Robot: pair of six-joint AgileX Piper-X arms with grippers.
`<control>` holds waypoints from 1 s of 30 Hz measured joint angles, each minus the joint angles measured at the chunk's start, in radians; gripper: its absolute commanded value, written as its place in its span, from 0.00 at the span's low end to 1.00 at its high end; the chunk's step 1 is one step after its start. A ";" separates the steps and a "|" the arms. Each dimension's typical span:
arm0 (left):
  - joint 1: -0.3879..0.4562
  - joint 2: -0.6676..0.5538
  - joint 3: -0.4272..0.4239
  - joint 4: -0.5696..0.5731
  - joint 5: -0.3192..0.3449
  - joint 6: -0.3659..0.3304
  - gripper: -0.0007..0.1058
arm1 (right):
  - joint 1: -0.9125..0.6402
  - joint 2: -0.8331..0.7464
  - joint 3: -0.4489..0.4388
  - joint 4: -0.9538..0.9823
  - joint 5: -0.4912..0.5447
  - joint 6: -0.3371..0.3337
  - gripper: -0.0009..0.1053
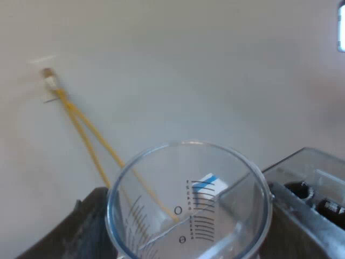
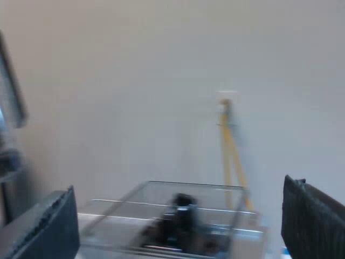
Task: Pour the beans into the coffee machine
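Observation:
The clear measuring glass [image 1: 188,216] with a printed scale sits upright between my left gripper's [image 1: 186,232] fingers, which are shut on it. One dark finger [image 1: 86,226] presses against its side. Through the clear wall I see no beans inside it. The glass is held high, close beside the rim of the transparent bean hopper [image 1: 318,172]. My right gripper [image 2: 178,191] is open, its two black fingers [image 2: 48,226] spread wide. It faces the bean hopper [image 2: 161,216], where a dark part shows inside the clear box.
A plain pale wall stands close behind the machine. Thin yellow cords [image 1: 81,124] hang down the wall from a small fitting and also run behind the hopper [image 2: 229,145]. A dark upright edge [image 2: 11,86] stands beside the right arm.

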 measured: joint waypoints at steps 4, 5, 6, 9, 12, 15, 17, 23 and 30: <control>-0.027 0.085 -0.084 0.005 -0.004 0.000 0.01 | -0.027 0.000 0.000 -0.002 0.002 0.000 0.74; -0.031 0.109 -0.109 0.003 -0.004 0.000 0.01 | -0.026 -0.002 0.000 -0.002 0.002 0.000 0.74; -0.031 0.128 -0.131 0.004 -0.004 0.000 0.01 | -0.026 -0.002 0.000 -0.002 0.002 0.000 0.74; -0.031 0.196 -0.196 0.022 -0.004 0.000 0.01 | -0.026 -0.002 0.000 -0.002 0.000 0.000 0.74; -0.034 0.260 -0.268 0.056 -0.006 0.000 0.01 | -0.026 -0.002 0.000 -0.002 0.000 0.000 0.74; -0.042 0.291 -0.292 0.061 -0.006 0.000 0.01 | -0.026 -0.002 0.000 -0.002 0.000 0.000 0.74; -0.054 0.316 -0.312 0.063 -0.006 0.000 0.01 | -0.026 -0.002 0.000 -0.002 0.000 0.000 0.74; -0.084 0.373 -0.349 0.076 -0.006 0.158 0.01 | -0.026 -0.002 0.000 -0.002 0.000 0.000 0.74; -0.127 0.387 -0.349 0.076 -0.006 0.451 0.01 | -0.026 -0.002 0.000 -0.002 0.000 0.000 0.74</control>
